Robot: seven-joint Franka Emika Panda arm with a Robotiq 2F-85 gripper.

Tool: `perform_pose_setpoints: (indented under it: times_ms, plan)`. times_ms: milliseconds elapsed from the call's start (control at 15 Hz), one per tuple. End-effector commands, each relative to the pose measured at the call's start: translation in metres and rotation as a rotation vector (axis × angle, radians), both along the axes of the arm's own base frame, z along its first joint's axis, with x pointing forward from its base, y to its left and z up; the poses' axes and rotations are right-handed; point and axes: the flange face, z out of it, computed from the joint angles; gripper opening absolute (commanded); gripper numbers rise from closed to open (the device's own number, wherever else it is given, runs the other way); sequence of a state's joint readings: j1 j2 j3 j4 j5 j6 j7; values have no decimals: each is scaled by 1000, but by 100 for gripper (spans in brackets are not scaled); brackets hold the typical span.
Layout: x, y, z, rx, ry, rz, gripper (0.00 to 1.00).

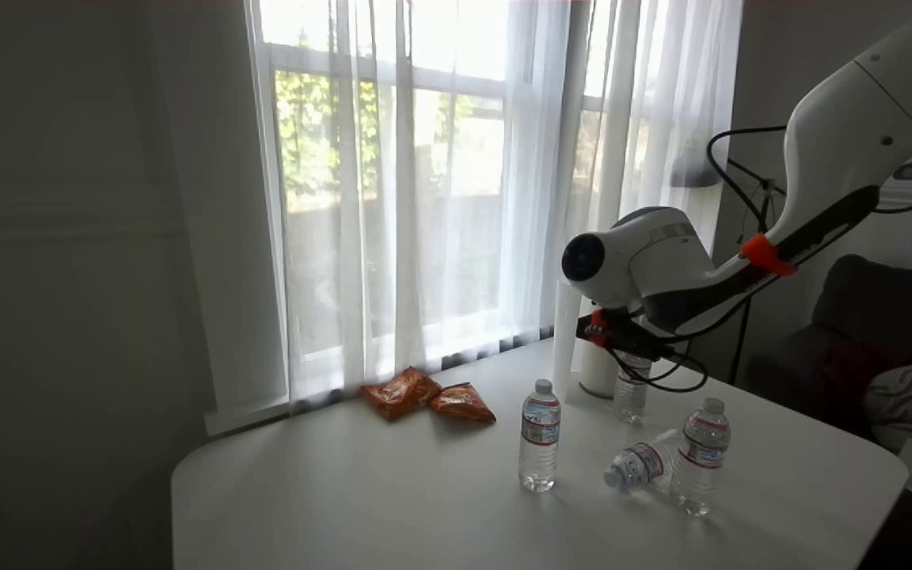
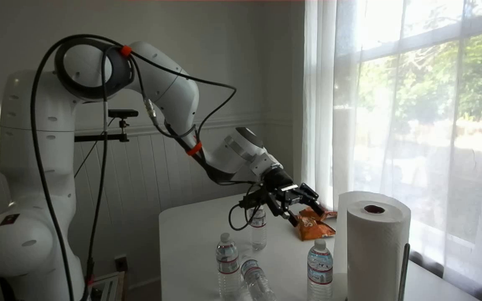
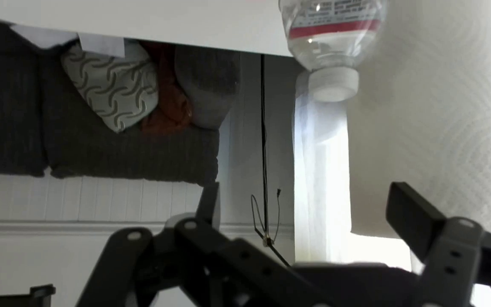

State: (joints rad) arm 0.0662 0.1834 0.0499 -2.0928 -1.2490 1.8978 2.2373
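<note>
My gripper [image 3: 307, 204] is open, its two black fingers spread wide with nothing between them. In an exterior view the gripper [image 2: 308, 214] hangs over the table in front of the orange snack bags [image 2: 314, 228]. Upside down in the wrist view, a capped clear water bottle [image 3: 335, 47] and the white paper towel roll [image 3: 433, 128] are nearest. Both stand apart from the fingers. That bottle [image 1: 630, 396] is upright beside the roll [image 1: 598, 368], partly behind the gripper. Two more upright bottles [image 1: 539, 435] [image 1: 697, 459] and a lying bottle [image 1: 638, 465] share the white table.
The white table [image 1: 345, 507] runs up to a window with sheer curtains [image 1: 400, 198]. Cables [image 1: 678, 384] loop below the wrist. A dark sofa [image 3: 122, 153] with cushions and a lamp pole [image 3: 264, 128] lie beyond the table's edge.
</note>
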Motion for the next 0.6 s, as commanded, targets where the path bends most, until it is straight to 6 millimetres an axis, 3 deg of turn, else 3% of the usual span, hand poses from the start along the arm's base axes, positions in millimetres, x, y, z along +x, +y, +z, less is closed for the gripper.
perform_pose_setpoints:
  times_ms: [0,200,533]
  plan:
    - [-14,2,21,190,-48,-28,100]
    - [-14,6,24,340,-88,-38,100]
    - [-21,18,5,594,-82,-65,100]
